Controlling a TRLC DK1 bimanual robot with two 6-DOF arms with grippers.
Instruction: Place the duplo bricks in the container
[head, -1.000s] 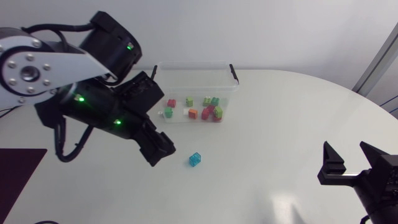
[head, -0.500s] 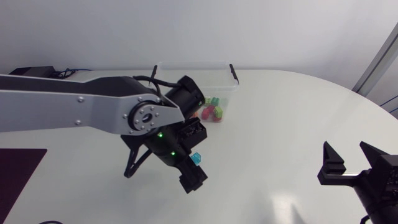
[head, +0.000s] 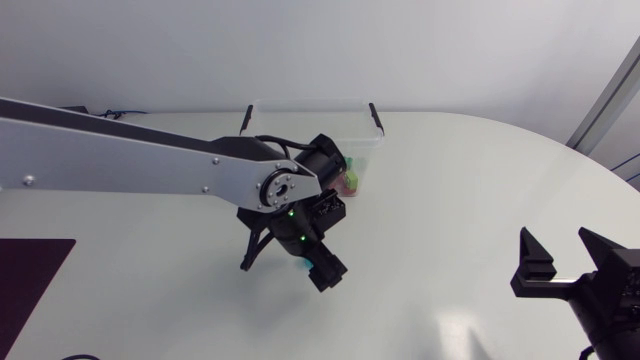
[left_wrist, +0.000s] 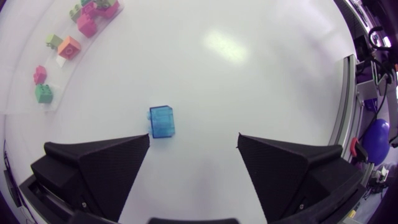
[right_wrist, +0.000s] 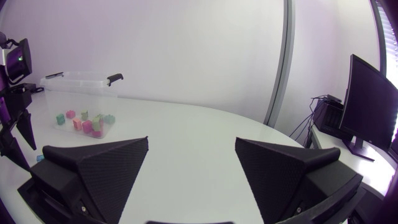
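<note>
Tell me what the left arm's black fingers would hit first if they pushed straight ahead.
Probably the small translucent blue plastic brick: it lies just ahead of one finger's tip of the open left gripper, off-centre. Otherwise the white table; depth is unclear.

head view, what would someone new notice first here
The long silver left arm stretches in across the table, its open left tool hanging over a lone translucent blue duplo brick that lies just ahead of one finger. Behind it stands the clear container, holding a scatter of coloured bricks. The right tool sits open at the table's right side, apart from all this.
</note>
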